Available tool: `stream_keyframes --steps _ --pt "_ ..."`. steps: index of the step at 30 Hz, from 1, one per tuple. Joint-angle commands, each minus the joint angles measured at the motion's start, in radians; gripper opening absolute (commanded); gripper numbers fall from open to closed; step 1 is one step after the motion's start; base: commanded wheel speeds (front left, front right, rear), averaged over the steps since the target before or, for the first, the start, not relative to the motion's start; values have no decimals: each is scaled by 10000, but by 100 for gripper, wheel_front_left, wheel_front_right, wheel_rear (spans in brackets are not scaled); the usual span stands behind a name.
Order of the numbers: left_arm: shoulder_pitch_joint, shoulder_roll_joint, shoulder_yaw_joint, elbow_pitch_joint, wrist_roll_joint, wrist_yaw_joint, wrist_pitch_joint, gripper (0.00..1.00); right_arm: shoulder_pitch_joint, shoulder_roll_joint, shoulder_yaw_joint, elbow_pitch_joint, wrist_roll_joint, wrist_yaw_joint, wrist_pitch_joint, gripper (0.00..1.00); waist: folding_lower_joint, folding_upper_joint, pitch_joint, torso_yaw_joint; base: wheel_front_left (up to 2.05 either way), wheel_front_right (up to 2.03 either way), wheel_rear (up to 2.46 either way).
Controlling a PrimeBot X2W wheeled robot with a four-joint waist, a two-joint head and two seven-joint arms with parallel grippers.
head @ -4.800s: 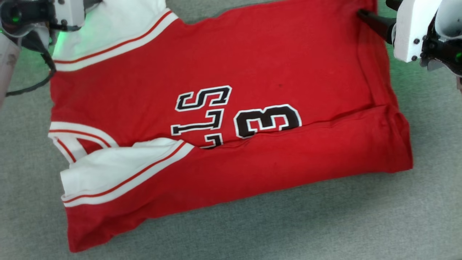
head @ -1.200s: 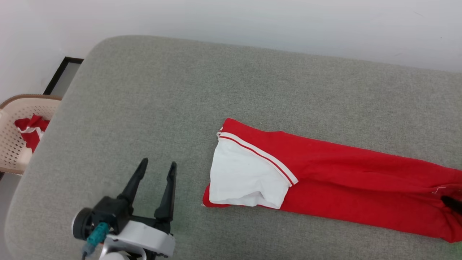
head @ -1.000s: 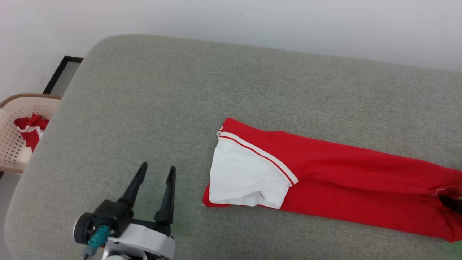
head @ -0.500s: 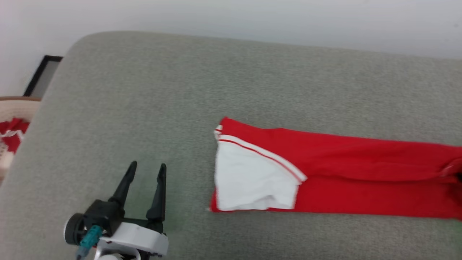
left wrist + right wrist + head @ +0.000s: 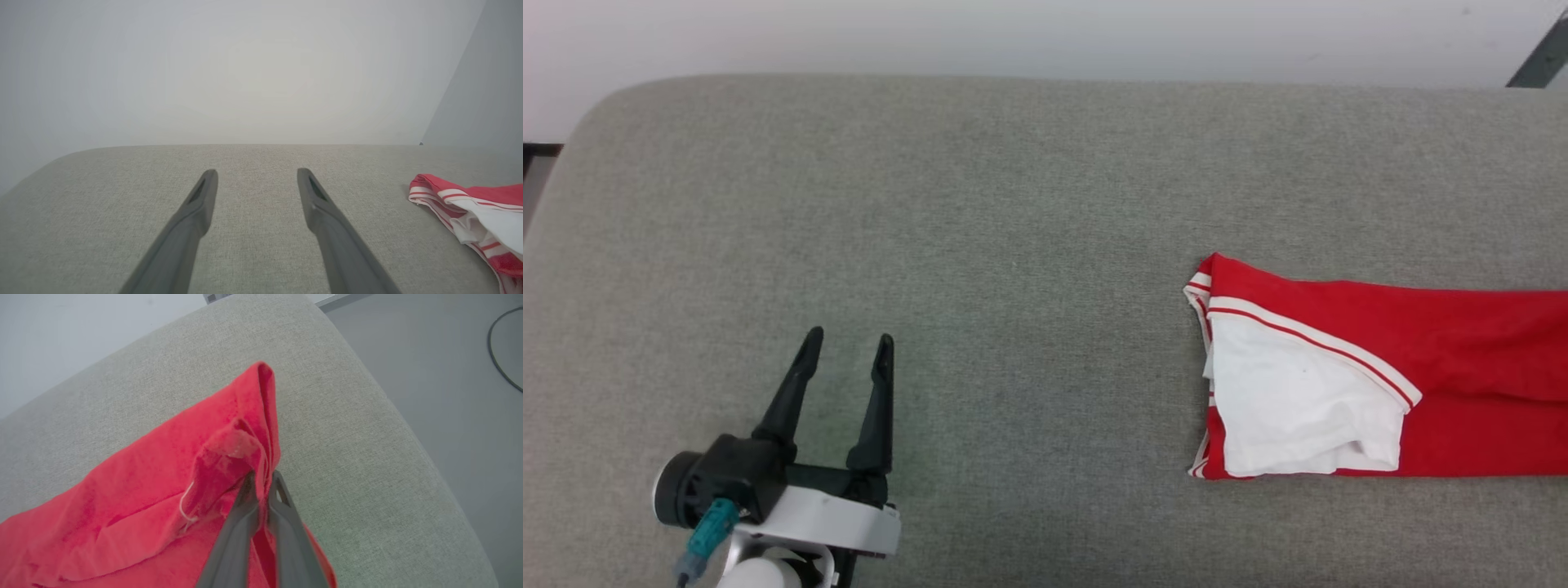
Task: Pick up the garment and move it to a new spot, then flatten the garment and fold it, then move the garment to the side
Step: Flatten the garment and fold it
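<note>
Head view: garment (image 5: 1470, 351) lies on the grey cushion (image 5: 1013, 204), right half of the scene, folded into a long narrow red band that runs off the right edge of the picture. Its left end is the shoulder end. One white sleeve (image 5: 1298, 408) lies folded on top of the red cloth, bordered by red-white striped trim (image 5: 1311, 336). No lettering shows on the exposed face. The band is roughly parallel to the cushion's near edge, at about mid-depth.

Left gripper (image 5: 849, 336): near left of the scene, well apart from the garment. Fingers spread wide, nothing between them, pointing toward the far side. Left wrist view shows both fingers over bare cushion, with the garment's striped end off to the right and a pale wall (image 5: 245, 73) beyond. The fingertips do not touch the fabric of the cushion.

Right gripper (image 5: 263, 475): right wrist view shows the two fingers brought together on a bunched fold of red cloth at the garment's right end. The cloth puckers around the grip, and one corner stands up in a peak just beyond the tips. A loose white thread (image 5: 186, 506) hangs beside the grip. This end sits near the cushion's rounded right corner. Grey floor (image 5: 449, 396) shows past it, with a dark cable (image 5: 496, 355) on it.
</note>
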Motion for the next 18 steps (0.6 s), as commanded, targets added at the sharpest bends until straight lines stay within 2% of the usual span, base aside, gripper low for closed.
stream_keyframes --steps 1,4,8,18 --pt "-45 70 -4 -34 83 -17 -7 100 62 43 -108 3 -63 -16 -6 0 0 0 -6 -57 0 0 0" --pt "18 30 30 -73 40 -17 -7 100 50 252 -240 -174 -244 -16 136 0 0 0 -79 -112 0 0 0" --pt "172 -2 -33 39 -37 -18 -7 100 312 749 100 -1021 -342 -16 608 0 0 0 -218 -125 0 0 0" --pt "425 -44 -179 295 -231 -18 -7 100 1000 1797 1470 -5334 302 -16 2171 0 0 0 -421 139 0 0 0"
